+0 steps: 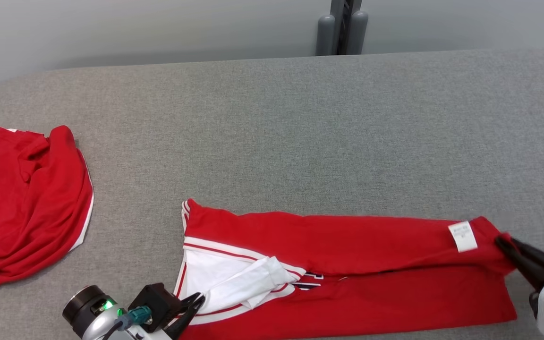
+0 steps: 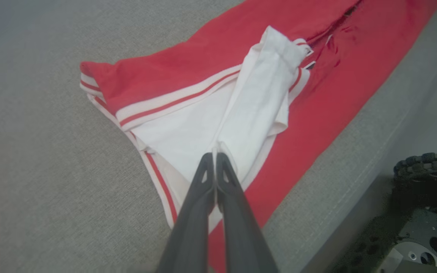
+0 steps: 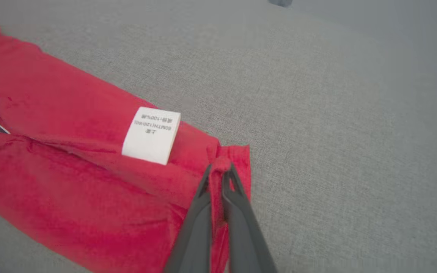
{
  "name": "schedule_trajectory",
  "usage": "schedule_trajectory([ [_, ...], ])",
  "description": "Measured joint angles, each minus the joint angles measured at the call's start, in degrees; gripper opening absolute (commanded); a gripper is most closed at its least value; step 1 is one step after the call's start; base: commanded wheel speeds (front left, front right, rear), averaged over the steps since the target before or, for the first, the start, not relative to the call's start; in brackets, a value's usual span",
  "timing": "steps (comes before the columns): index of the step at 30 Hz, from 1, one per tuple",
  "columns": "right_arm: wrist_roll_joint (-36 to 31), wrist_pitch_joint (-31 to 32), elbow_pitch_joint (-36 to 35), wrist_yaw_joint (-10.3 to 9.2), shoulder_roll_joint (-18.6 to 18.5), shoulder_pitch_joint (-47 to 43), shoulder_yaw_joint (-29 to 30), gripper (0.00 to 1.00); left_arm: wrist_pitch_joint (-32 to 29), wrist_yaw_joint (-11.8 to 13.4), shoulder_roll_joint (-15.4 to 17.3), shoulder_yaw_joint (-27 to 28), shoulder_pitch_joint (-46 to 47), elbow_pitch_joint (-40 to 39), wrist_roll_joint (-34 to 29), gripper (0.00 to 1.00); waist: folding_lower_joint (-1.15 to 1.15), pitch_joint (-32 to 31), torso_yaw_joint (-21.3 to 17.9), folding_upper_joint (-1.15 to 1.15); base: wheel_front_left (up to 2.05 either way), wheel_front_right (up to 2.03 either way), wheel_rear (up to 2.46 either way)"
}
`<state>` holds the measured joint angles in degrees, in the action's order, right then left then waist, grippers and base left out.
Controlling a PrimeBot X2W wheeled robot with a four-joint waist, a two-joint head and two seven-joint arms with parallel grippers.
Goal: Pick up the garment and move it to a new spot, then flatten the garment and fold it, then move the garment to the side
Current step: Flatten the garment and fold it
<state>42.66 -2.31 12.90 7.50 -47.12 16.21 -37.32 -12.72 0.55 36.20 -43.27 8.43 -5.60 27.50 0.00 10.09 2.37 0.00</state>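
Garments number two. Left gripper (image 1: 199, 298) pinches the white sleeve (image 1: 243, 283) of the folded garment (image 1: 347, 245), right gripper (image 1: 501, 241) its hem beside one white label (image 1: 462, 236); the crumpled garment (image 1: 26, 203) lies well beyond the left gripper.

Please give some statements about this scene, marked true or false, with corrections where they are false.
1. The left gripper is shut on the white sleeve of the red jersey with white striped trim. True.
2. The right gripper hangs open above the grey fabric table. False: it is shut on the jersey's red corner.
3. The white rectangular care label lies close to the right gripper. True.
4. The crumpled red garment lies on the jersey. False: it lies apart, at the table's left.
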Motion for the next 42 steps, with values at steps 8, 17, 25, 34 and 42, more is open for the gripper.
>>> schedule_trajectory([
  [8, 9.6, 11.4, -4.1, 0.01, -4.7, -3.1, -2.1, 1.00, -2.5, -0.7, 1.5, -0.5, -0.7, -2.3, 1.3, 0.00, 0.00, -0.5, 0.4, 0.00, 0.00, 0.00, 0.00],
  [17, 6.4, 8.4, -2.6, 0.00, -3.0, -3.4, 8.6, 1.00, -3.1, 0.1, 1.5, -0.6, -1.1, -3.8, 1.9, 1.00, 0.00, -1.2, -0.1, 0.00, 0.00, 0.00, 0.00],
  [25, -4.1, -2.3, -1.9, 0.01, 9.5, -6.7, 20.8, 1.00, 7.9, 7.0, -5.2, 5.9, 0.7, -2.5, 2.1, 1.00, 0.00, -2.2, -0.3, 0.00, 0.00, 0.00, 0.00],
  [34, -10.9, -9.4, 0.9, 0.00, 22.4, -11.4, 28.9, 1.00, 24.6, 9.6, -15.7, 11.4, 1.2, 5.5, 5.9, 1.00, 0.00, -3.1, -1.7, 0.00, 0.00, 0.00, 0.00],
  [42, -11.3, -11.2, 6.7, 0.00, 28.8, -13.4, 29.7, 1.00, 27.2, 8.9, -20.7, 11.7, 0.6, 12.1, 5.9, 1.00, 0.00, -2.8, -2.1, 0.00, 0.00, 0.00, 0.00],
])
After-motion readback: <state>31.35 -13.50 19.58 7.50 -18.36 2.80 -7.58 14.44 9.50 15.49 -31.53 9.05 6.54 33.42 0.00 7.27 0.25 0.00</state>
